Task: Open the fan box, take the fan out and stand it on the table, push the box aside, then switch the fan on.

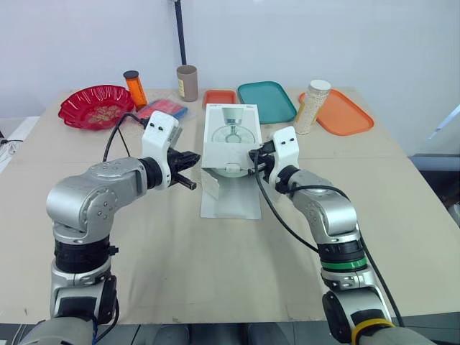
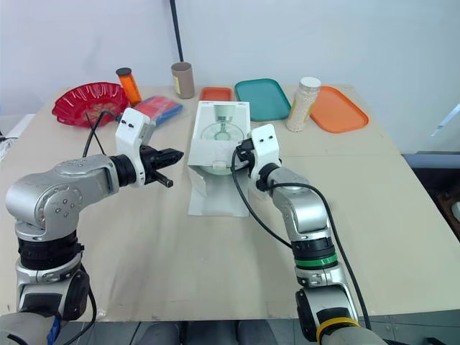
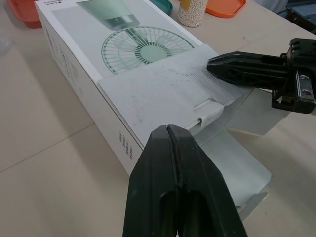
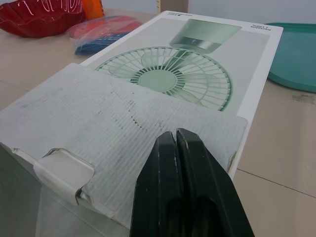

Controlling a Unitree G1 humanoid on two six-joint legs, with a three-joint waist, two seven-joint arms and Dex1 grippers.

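A: Box position?
B: On the table (image 1: pixel 180 266) the fan box (image 1: pixel 230 133) lies flat, its near flap (image 4: pixel 98 123) folded back over the top.
A: Jaws?
B: Both clenched, empty: my left gripper (image 3: pixel 170 129) just beside the box's left side, my right gripper (image 4: pixel 176 132) at the flap's right edge.

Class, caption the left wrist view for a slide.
Left gripper, shut, faces the opened fan box; right gripper at its flap.
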